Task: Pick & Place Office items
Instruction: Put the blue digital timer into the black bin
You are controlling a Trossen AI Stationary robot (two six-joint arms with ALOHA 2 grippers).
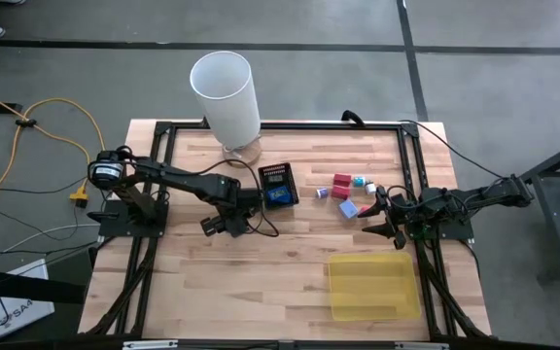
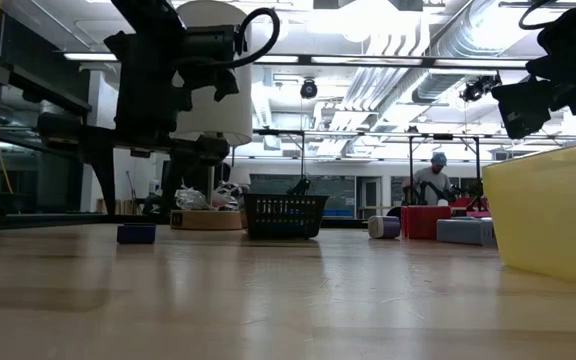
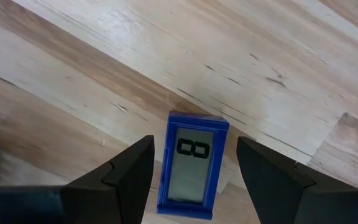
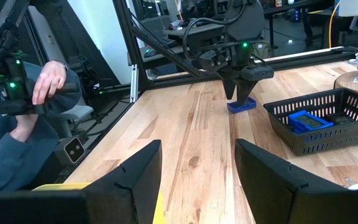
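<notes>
Left gripper [image 3: 191, 171]: fingers spread, poised directly above a small blue item [image 3: 192, 164] lying flat on the table [image 3: 278, 43], item between the fingers, untouched, apparently lined up for a pick. Black mesh box [image 1: 279, 183] just beside, one blue piece [image 4: 307, 121] inside. Right gripper [image 4: 197, 180]: fingers apart, empty, waiting beside the remaining blocks [image 1: 348, 190].

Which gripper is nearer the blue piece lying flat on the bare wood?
Left. The left gripper hangs directly over the blue piece, open astride it; the right gripper waits across the table by the blocks.
</notes>
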